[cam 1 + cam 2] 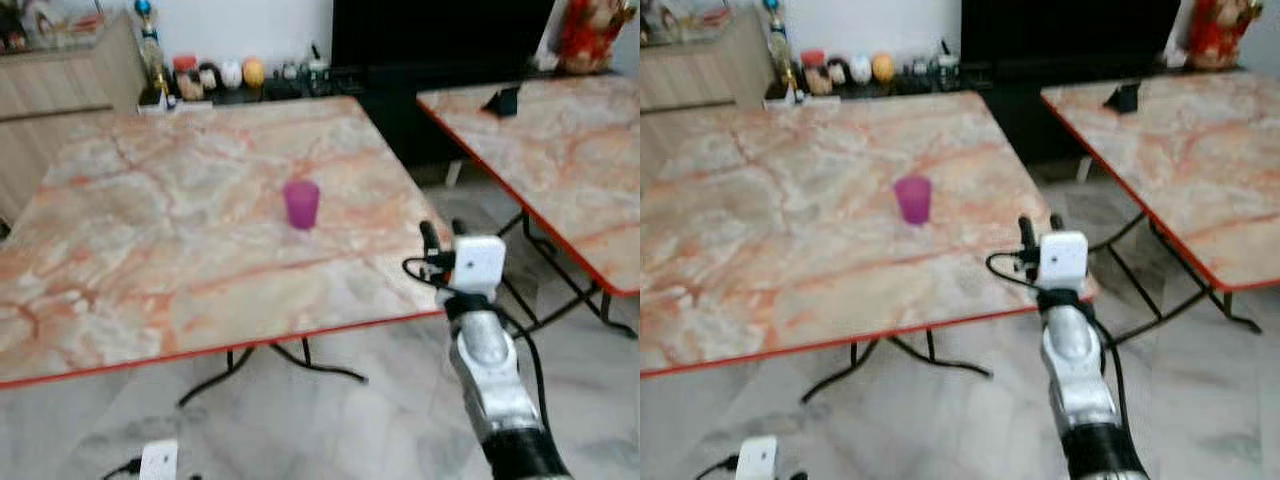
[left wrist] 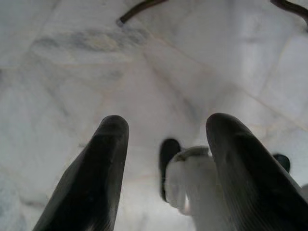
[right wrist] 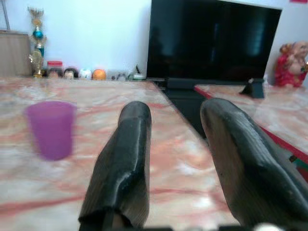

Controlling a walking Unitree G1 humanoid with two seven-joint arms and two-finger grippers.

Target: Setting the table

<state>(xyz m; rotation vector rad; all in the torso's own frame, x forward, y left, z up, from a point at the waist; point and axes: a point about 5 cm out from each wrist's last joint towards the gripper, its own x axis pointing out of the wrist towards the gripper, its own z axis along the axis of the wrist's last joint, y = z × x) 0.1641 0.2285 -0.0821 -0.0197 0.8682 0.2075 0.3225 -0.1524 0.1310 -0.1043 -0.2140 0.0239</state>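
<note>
A purple plastic cup [image 1: 301, 203] stands upright near the middle of the marble-patterned table [image 1: 150, 250]. My right gripper [image 1: 442, 236] hovers over the table's near right corner, to the right of the cup and apart from it, open with nothing between its fingers [image 3: 127, 159]. The cup [image 3: 50, 129] sits ahead of that gripper, off toward one side. My left gripper [image 2: 166, 139] hangs low beside my body, open over the pale floor tiles, nothing in it.
A second marble table [image 1: 560, 150] stands to the right, a gap of floor between them. A black TV [image 3: 211, 41] and a low shelf of small ornaments [image 1: 220, 75] line the back wall. A wooden cabinet [image 1: 60, 100] is at far left.
</note>
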